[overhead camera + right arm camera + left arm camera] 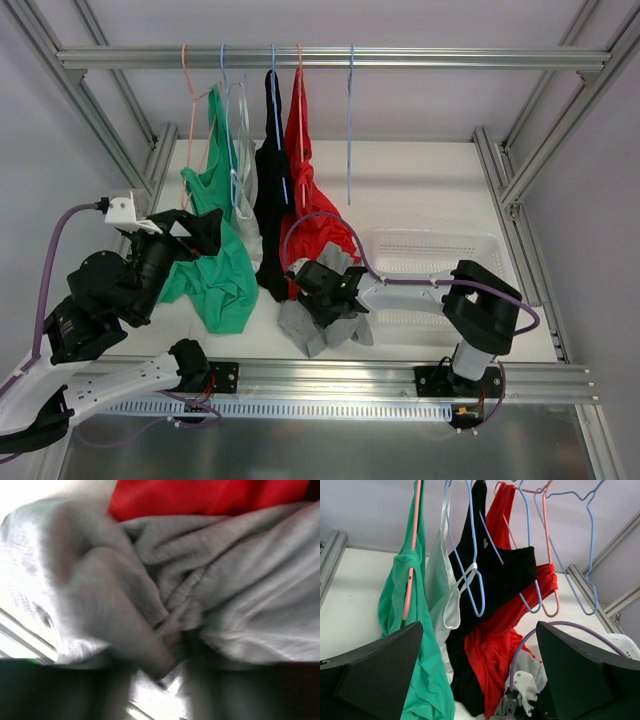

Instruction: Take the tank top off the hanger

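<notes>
Several tank tops hang on wire hangers from the rail (400, 57): green (215, 270) (427, 690) on a pink hanger (410, 580), white (245, 200) (437, 580), black (270, 210) (505, 575) and red (315, 225) (495, 645). A grey tank top (318, 335) (240, 590) lies crumpled on the table under the red one. My left gripper (205, 232) (479, 645) is open, empty, beside the green top and facing the row. My right gripper (325, 290) (160, 680) is down on the grey cloth. A fold lies between its blurred dark fingers, and the grip is unclear.
An empty blue hanger (350, 130) (590, 555) hangs at the right end of the row. A white plastic basket (430, 237) stands on the table to the right, by the right arm. Aluminium frame posts flank the table on both sides.
</notes>
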Controlling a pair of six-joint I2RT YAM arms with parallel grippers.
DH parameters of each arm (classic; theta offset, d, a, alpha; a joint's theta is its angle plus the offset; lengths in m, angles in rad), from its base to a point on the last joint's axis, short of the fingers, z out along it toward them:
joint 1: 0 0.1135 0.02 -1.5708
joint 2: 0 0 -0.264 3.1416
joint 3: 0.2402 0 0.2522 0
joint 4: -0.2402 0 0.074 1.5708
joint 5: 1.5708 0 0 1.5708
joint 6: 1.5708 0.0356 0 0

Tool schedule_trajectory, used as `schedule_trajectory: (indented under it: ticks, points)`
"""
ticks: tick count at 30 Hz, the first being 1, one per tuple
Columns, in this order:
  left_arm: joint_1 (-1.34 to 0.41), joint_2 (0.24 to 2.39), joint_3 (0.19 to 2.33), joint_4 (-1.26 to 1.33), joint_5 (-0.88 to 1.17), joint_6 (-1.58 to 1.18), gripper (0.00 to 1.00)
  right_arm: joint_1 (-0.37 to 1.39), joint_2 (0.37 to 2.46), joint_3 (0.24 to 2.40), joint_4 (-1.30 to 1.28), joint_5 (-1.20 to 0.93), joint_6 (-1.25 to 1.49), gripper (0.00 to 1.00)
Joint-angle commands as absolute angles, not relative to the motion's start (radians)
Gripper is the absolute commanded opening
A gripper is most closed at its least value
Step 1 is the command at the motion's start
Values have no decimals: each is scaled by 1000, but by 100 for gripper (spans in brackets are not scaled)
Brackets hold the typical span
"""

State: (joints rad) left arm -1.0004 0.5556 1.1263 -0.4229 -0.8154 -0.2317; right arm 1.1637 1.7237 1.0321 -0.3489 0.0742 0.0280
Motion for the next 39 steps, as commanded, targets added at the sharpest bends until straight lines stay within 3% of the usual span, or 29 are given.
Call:
schedule_trajectory:
  ticks: [1, 2, 12, 18, 31, 35, 39]
  points:
    - [-1002, 557, 1137, -491, -831, -239, 99, 1175, 1701, 1028, -328, 89, 77, 16]
    - [-1002, 557, 1137, -506, -824, -241, 99, 1177, 1672, 1028, -331, 107, 81, 0]
    - [-1002, 537, 1127, -528, -825, -264, 99, 1195, 1199, 1031, -431, 178, 91, 0]
    - [-1002, 541, 1135, -528, -805, -265, 99, 1167, 1016, 1244, -633, 201, -4, 0]
    - [-1002, 520, 1149, -528, -769, -261, 99, 1078, 1091, 2041, -1005, 423, -228, 0]
    - [-1002, 514, 1150, -529, -743, -247, 99, 1077, 1089, 2091, -1026, 641, -281, 0]
    - [-1002, 526, 1167, -532, -701, -244, 99, 1040, 1037, 1952, -1029, 773, -270, 0]
